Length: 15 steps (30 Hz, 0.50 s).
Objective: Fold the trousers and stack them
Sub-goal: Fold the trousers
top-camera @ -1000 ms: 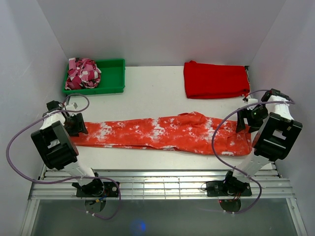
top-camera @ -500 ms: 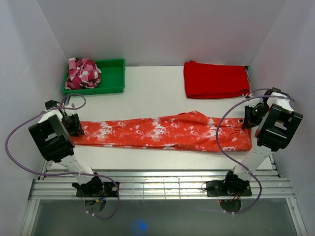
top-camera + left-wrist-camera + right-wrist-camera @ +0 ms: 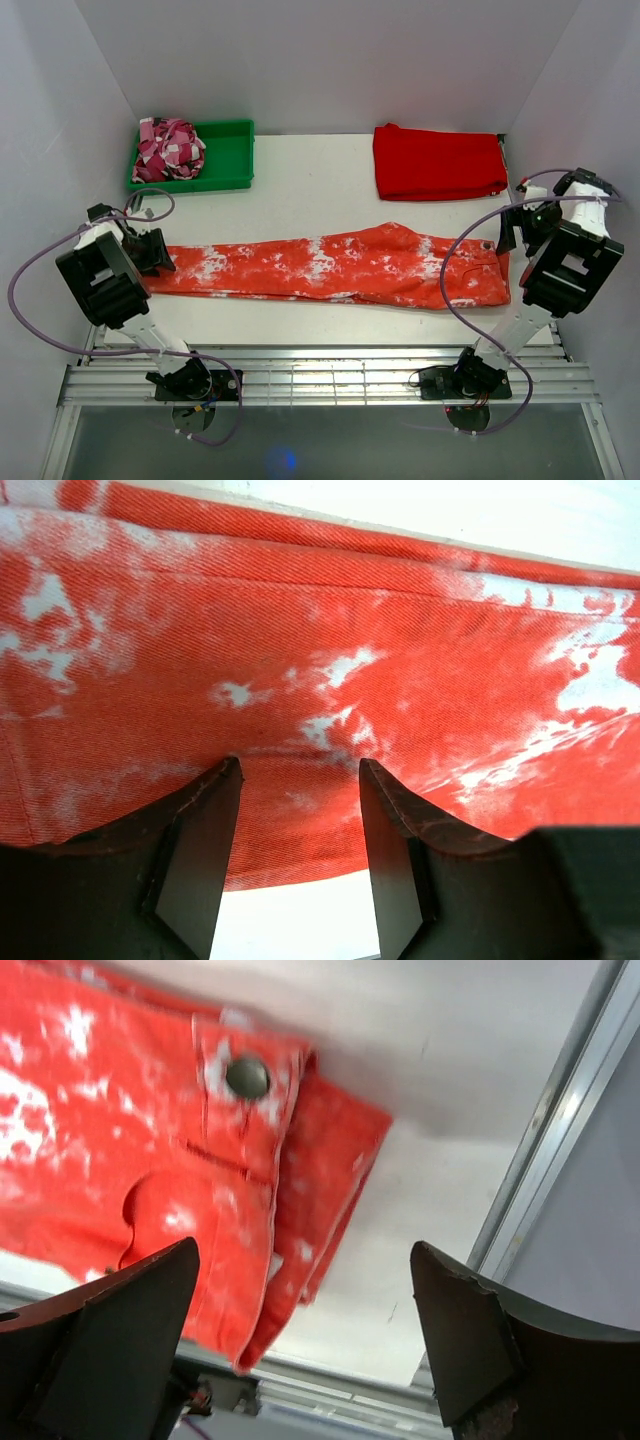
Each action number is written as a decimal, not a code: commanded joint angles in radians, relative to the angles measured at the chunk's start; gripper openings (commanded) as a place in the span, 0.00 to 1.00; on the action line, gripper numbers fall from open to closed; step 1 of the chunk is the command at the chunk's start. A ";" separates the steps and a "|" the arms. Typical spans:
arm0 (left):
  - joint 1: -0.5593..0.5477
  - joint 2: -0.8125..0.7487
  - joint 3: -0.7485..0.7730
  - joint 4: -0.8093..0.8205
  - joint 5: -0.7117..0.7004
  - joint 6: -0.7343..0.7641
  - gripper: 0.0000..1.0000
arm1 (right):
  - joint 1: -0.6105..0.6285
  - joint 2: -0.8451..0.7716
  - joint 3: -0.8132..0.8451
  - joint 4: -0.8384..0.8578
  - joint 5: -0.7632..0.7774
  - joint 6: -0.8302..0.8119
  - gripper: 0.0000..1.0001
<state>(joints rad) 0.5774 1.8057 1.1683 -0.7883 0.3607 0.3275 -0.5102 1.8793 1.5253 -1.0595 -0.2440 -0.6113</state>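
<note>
Where trousers lie: lengthwise across me, left to right.
Left gripper: parted, empty, cuff end below.
Right gripper: wide, empty, waistband beside.

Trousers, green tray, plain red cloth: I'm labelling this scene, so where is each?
trousers (image 3: 330,265), top external view, middle of the legs.
green tray (image 3: 228,152), top external view, bare floor on its right side.
plain red cloth (image 3: 438,162), top external view, centre of its upper face.
</note>
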 commanded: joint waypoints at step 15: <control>0.009 -0.082 -0.062 0.041 0.004 0.036 0.62 | -0.077 -0.138 -0.361 -0.028 -0.067 0.163 0.72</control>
<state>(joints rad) 0.5800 1.7573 1.1065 -0.7475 0.3721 0.3550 -0.5869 1.7771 1.1873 -1.1145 -0.2726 -0.4919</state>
